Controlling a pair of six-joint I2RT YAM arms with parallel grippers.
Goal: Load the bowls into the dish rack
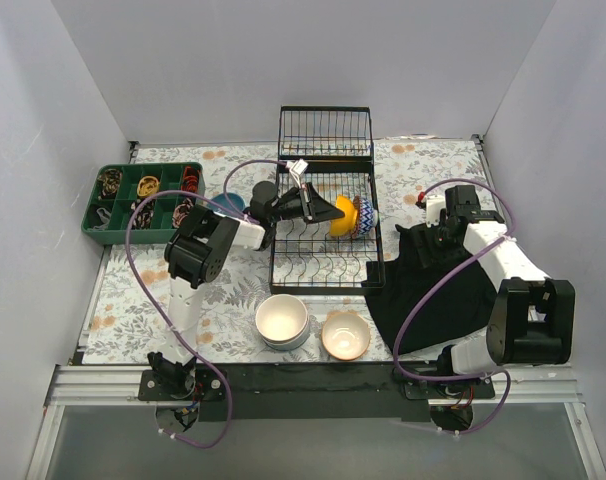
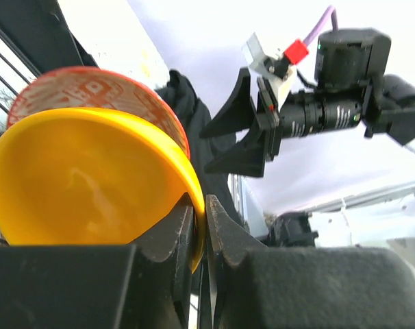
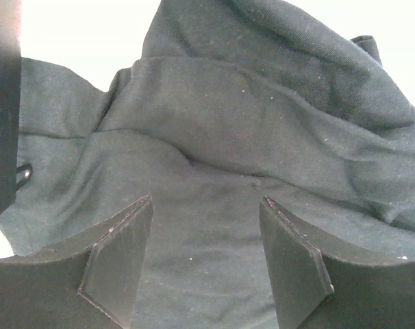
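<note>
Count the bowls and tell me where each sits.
5. A yellow bowl held by the left gripper over the dish rack; patterned bowl right behind it; white bowl and tan bowl nearer the arms; blue bowl partly behind the left arm. More may be stacked or hidden.

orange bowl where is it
Top view: the orange bowl, on edge at the dish rack's right side, in the left gripper beside a red-patterned bowl.

Nothing readable here tbh. The small white tag (image 1: 299, 167) over the dish rack (image 1: 313, 265) is too tiny to make out.
</note>
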